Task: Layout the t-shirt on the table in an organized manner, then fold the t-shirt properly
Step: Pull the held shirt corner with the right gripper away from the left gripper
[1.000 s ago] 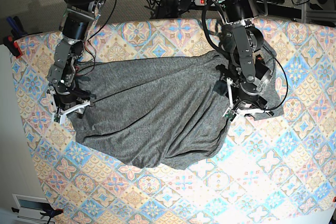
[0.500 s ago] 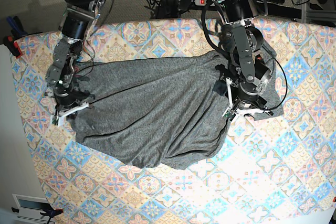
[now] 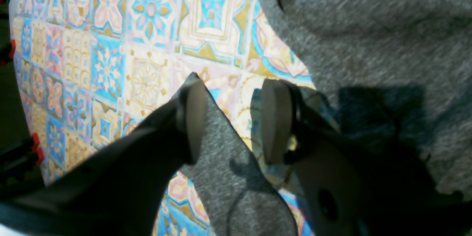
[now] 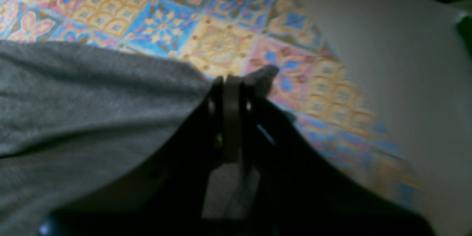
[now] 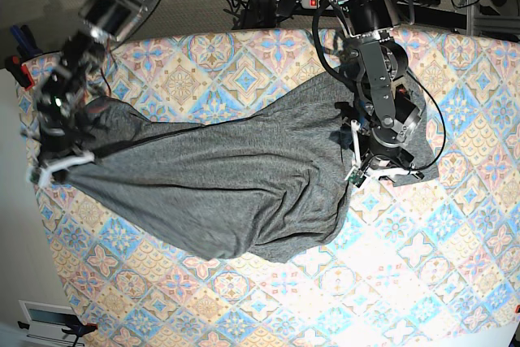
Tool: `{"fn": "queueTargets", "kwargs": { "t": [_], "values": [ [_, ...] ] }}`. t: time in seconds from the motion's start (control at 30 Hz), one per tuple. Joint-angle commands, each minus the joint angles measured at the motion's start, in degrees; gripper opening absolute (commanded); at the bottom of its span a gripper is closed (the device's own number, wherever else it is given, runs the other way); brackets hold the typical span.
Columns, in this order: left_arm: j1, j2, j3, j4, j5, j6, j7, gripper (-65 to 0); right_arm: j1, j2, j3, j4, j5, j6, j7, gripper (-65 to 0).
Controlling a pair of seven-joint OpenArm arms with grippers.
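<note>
Patterned table [image 5: 455, 282] carrying everything, grey t-shirt [image 5: 244, 193] sprawling wrinkled across its middle, my right claw [image 4: 230, 92] pinching the t-shirt's edge near the table's side, my left claw [image 3: 232, 118] hanging parted over the t-shirt's far edge.

**Camera arrangement**

My base view looks straight down from overhead, far enough to take in most of the table [image 5: 455, 282] and both arms. Each wrist view looks close along its own end effector at the cloth. All three share the t-shirt [image 5: 244, 176] and patterned tabletop.
</note>
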Motion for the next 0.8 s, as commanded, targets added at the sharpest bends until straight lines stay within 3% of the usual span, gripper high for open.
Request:
{"fn": "queueTargets", "kwargs": {
  "t": [0.0,0.13,0.27,0.43,0.6,0.77],
  "values": [
    [-1.0,-0.1,0.3,0.9,-0.4,0.5,-0.7,-40.0,-0.7,0.1,1.0,2.2,0.1,-0.2,1.6,-65.0],
    [-1.2,-0.1,0.6,-1.3,0.1,0.5,-0.7,-40.0,-5.2,-4.5,6.3,6.4,0.1,-0.2,1.9,-65.0],
    [-1.4,-0.2,0.6,-3.7,0.1,0.5,-0.7,-40.0,-8.0,-6.5,11.9,9.5,0.1,-0.1,1.9,-65.0],
    [-1.4,-0.2,0.7,-3.9,-0.3,0.5,-0.7,-40.0,-11.2,-7.3,12.1,9.2,0.1,-0.1,1.9,-65.0],
    [-1.7,-0.2,0.7,-3.9,-0.3,0.5,-1.1,-40.0,-14.1,-11.2,12.2,9.9,0.1,-0.1,1.9,-65.0],
    [-3.6,0.3,0.7,-3.9,-0.3,0.5,-7.7,-39.9,-15.3,-13.6,13.6,9.9,0.1,-0.6,1.9,-65.0]
  ]
}}
